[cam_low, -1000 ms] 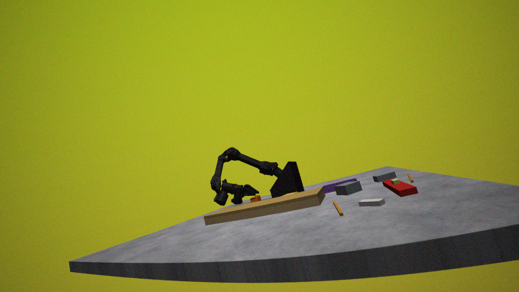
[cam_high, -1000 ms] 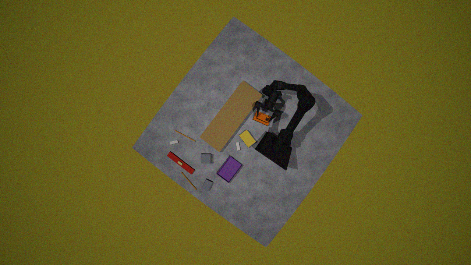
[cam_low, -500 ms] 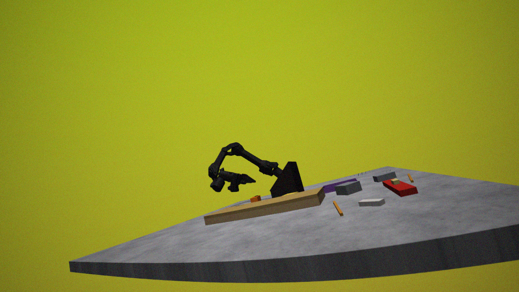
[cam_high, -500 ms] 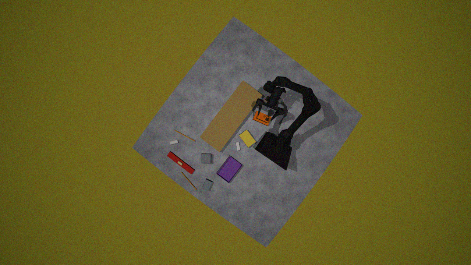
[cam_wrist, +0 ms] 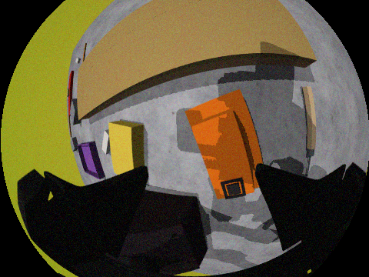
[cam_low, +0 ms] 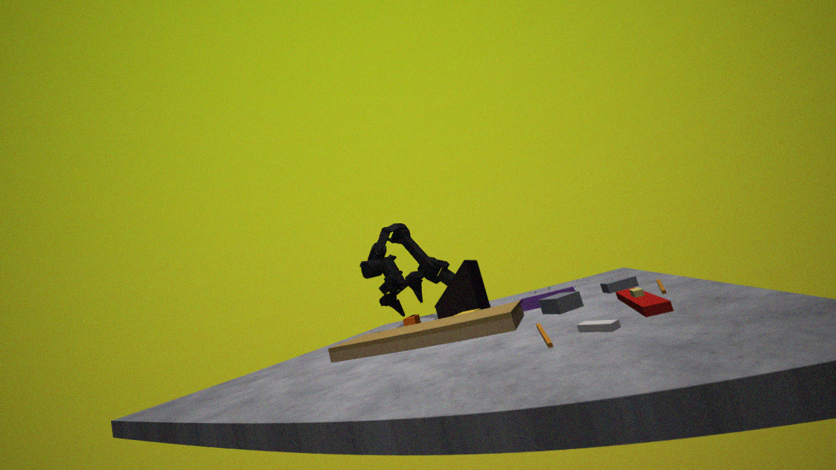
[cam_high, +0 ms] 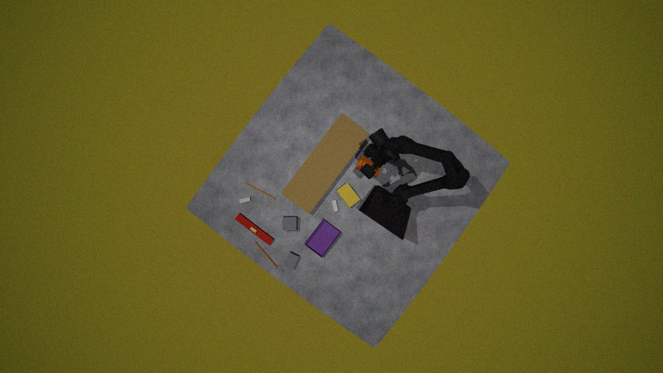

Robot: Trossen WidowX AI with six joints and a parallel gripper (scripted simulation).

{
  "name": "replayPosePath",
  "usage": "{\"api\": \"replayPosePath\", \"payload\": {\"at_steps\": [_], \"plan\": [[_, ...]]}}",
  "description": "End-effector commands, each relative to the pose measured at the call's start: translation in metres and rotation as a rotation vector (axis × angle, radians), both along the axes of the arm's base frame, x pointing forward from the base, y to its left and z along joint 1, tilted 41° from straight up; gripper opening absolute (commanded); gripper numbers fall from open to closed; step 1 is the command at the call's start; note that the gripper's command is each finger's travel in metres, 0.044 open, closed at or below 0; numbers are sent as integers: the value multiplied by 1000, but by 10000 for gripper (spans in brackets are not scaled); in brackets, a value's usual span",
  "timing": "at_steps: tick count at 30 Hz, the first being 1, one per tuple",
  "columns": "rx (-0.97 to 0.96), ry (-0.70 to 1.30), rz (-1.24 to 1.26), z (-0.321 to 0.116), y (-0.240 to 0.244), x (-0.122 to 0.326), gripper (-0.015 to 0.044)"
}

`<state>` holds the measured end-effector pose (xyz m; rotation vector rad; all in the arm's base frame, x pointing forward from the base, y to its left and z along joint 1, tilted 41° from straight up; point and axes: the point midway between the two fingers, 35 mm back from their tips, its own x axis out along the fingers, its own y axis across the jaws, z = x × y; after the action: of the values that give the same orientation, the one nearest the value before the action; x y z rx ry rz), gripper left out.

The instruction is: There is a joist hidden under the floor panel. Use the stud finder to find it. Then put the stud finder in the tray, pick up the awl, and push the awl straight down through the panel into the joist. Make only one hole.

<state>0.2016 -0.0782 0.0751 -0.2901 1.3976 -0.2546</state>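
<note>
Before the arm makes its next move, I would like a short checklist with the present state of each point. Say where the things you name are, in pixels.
1. Gripper (cam_high: 362,159) (cam_low: 413,309) (cam_wrist: 203,171) open, nothing between its fingers: ok.
2. Orange stud finder (cam_high: 363,163) (cam_low: 411,320) (cam_wrist: 227,154) in the purple tray (cam_high: 322,238) (cam_low: 546,296) (cam_wrist: 91,159): not ok, it lies outside.
3. Floor panel (cam_high: 321,160) (cam_low: 426,333) (cam_wrist: 192,38) free of tools on top: ok.
4. Joist position known: cannot tell.
5. Awl (cam_wrist: 310,123) in the gripper: not ok.

Looks like wood, matt and smooth: panel (cam_high: 325,163) (cam_low: 429,331) (cam_wrist: 192,38). Like mottled concrete, matt: table top (cam_high: 361,287) (cam_low: 373,380) (cam_wrist: 161,104). Like plain matt plastic: stud finder (cam_high: 363,162) (cam_low: 411,320) (cam_wrist: 227,142).
</note>
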Motion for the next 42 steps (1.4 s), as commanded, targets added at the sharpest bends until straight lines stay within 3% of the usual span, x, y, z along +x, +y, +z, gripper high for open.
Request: {"api": "replayPosePath", "payload": {"at_steps": [1,42], "plan": [[-339,-44,398,-2,-4,2,440],[-353,-44,410,-36,-33,8,440]]}}
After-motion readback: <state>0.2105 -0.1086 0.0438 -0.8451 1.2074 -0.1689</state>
